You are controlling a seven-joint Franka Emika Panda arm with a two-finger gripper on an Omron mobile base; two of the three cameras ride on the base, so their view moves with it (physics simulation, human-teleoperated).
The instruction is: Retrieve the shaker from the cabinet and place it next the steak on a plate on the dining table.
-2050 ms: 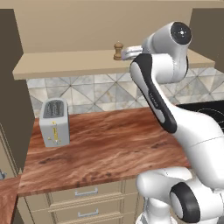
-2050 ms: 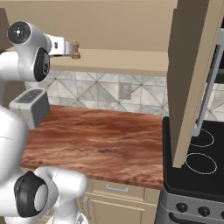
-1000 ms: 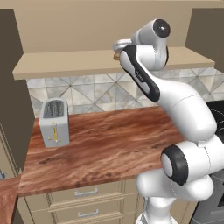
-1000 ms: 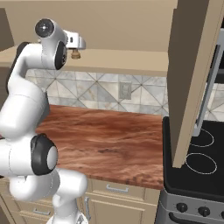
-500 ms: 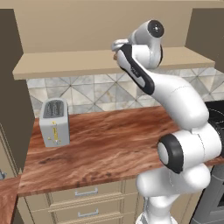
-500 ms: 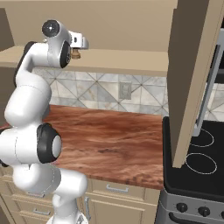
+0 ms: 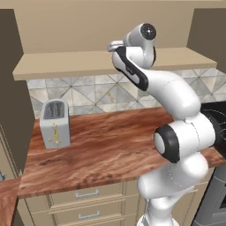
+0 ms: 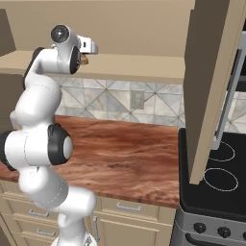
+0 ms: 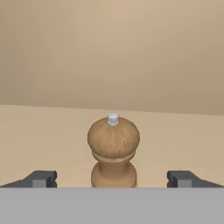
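The brown wooden shaker (image 9: 113,148) stands upright on the pale shelf of the cabinet (image 9: 43,131), centred in the hand view. My gripper (image 9: 113,179) is open, with its dark fingertips (image 9: 41,178) far apart on either side of the shaker's base and not touching it. In the right base view the gripper (image 8: 91,48) reaches over the cabinet shelf (image 8: 139,65), and a bit of the shaker (image 8: 85,58) shows just under the hand. In the left base view the gripper (image 7: 114,45) is at shelf height and hides the shaker. Steak, plate and dining table are out of view.
A silver toaster (image 7: 55,123) stands at the left of the reddish wood worktop (image 7: 101,150), above cream drawers (image 7: 86,194). An open cabinet door (image 8: 211,81) hangs at the right over the black stove (image 8: 216,178). A dark side panel (image 7: 13,88) bounds the left.
The arm has folded upward and swung towards the shelf, bringing the hand in line with the shaker. The shaker has stayed in its place on the shelf.
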